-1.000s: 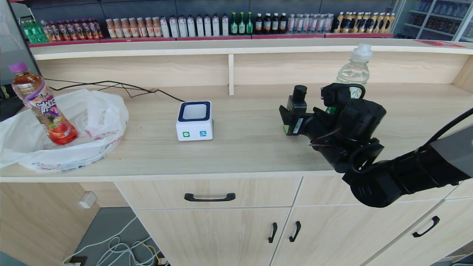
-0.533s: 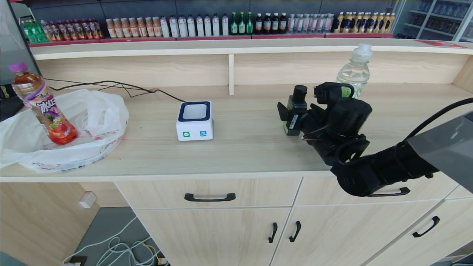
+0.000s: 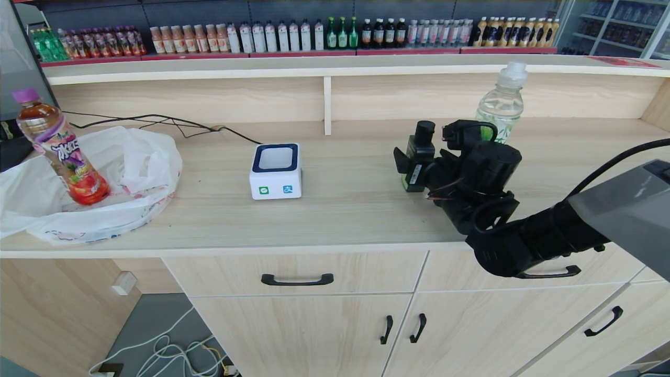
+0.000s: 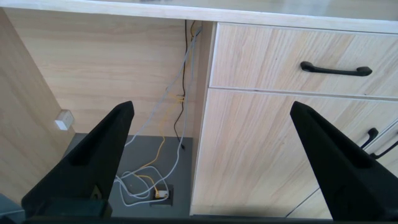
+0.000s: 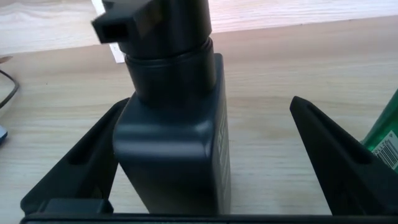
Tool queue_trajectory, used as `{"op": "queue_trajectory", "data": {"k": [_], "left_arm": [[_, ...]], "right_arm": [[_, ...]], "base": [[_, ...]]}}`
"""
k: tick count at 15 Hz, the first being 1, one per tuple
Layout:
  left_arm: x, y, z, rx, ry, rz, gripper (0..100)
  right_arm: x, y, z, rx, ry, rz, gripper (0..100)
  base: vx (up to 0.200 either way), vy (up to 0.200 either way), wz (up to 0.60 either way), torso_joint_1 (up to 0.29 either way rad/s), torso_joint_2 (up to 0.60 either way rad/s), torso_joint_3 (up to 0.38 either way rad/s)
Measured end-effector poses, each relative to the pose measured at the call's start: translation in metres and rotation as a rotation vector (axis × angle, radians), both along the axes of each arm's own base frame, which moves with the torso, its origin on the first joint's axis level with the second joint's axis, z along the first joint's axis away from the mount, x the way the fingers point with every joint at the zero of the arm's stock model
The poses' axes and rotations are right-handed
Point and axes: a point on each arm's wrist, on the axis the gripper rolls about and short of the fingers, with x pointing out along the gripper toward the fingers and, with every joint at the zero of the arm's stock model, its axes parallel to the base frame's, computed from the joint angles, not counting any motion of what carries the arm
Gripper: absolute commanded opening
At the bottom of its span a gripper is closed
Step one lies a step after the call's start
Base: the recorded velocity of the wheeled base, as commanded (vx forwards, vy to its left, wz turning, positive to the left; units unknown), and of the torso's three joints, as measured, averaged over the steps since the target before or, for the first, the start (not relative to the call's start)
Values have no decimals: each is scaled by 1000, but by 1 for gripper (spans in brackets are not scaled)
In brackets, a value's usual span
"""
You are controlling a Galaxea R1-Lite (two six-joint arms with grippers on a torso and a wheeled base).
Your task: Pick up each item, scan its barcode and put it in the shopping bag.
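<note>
A black bottle with a pump top (image 3: 419, 154) (image 5: 174, 143) stands upright on the counter's right half. My right gripper (image 3: 413, 168) (image 5: 208, 106) is open around it, one finger close against its side, the other well clear. A clear water bottle (image 3: 501, 102) with a green label (image 5: 382, 134) stands just behind the gripper. The white scanner box (image 3: 276, 170) sits mid-counter. At far left the white shopping bag (image 3: 141, 157) lies open with a red tea bottle (image 3: 63, 149) standing in it. My left gripper (image 4: 211, 109) hangs open above counter level, facing the cabinet doors.
Black cables (image 3: 157, 121) run along the back of the counter to the scanner. A raised back shelf with a divider (image 3: 327, 104) bounds the far side. Bare counter (image 3: 356, 199) lies between scanner and black bottle. Drawers with handles (image 3: 297, 280) sit beneath.
My right arm has shifted slightly left and forward, bringing the open fingers further around the black bottle. The bottle, scanner and bag have not moved.
</note>
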Motion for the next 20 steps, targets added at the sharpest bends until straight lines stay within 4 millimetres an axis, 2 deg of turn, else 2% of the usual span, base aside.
{"op": "queue_trajectory", "data": {"k": [3, 4, 13, 20], "left_arm": [[0, 0, 0, 0, 0, 0, 100], [0, 0, 0, 0, 0, 0, 100], [0, 0, 0, 0, 0, 0, 100], [0, 0, 0, 0, 0, 0, 100]], "right_arm": [[2, -2, -1, -3, 0, -6, 100], [2, -2, -1, -5, 0, -7, 0], [2, 0, 5, -11, -22, -10, 0], [-10, 9, 21, -56, -64, 6, 0]], "base": [[0, 0, 0, 0, 0, 0], [0, 0, 0, 0, 0, 0], [0, 0, 0, 0, 0, 0], [0, 0, 0, 0, 0, 0]]}}
